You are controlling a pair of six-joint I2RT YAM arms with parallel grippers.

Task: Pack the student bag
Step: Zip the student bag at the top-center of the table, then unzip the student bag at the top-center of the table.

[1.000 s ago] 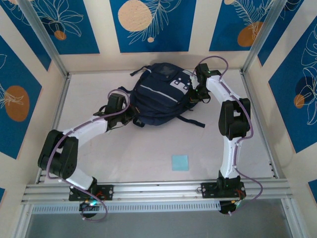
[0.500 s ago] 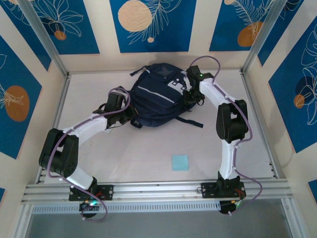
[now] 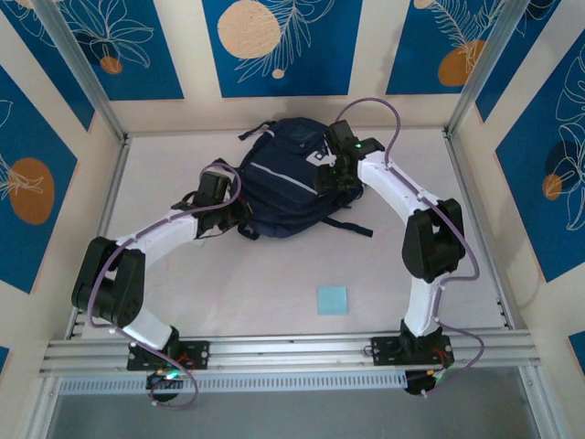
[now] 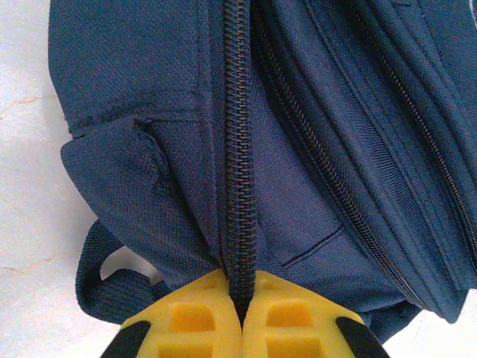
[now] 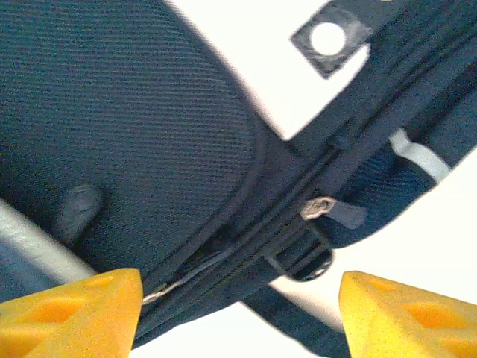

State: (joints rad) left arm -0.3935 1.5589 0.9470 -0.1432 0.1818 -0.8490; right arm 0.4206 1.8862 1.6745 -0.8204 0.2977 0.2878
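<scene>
Little looks packed, we judge: the student bag (image 3: 288,178) lies zipped at the table's (image 3: 274,274) far middle; left gripper (image 4: 240,313) pinches its zipper line (image 4: 238,149), right gripper (image 5: 238,298) gapes over a zipper pull (image 5: 319,206).

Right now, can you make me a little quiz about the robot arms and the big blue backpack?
1. True or false: the right gripper has its jaws open beside the student bag.
2. What is the left gripper pinching? A) the bag's zipper B) a strap C) a pencil
3. What colour is the small square lying on the table near the arm bases?
Key: 1 true; 2 A; 3 light blue.
</scene>
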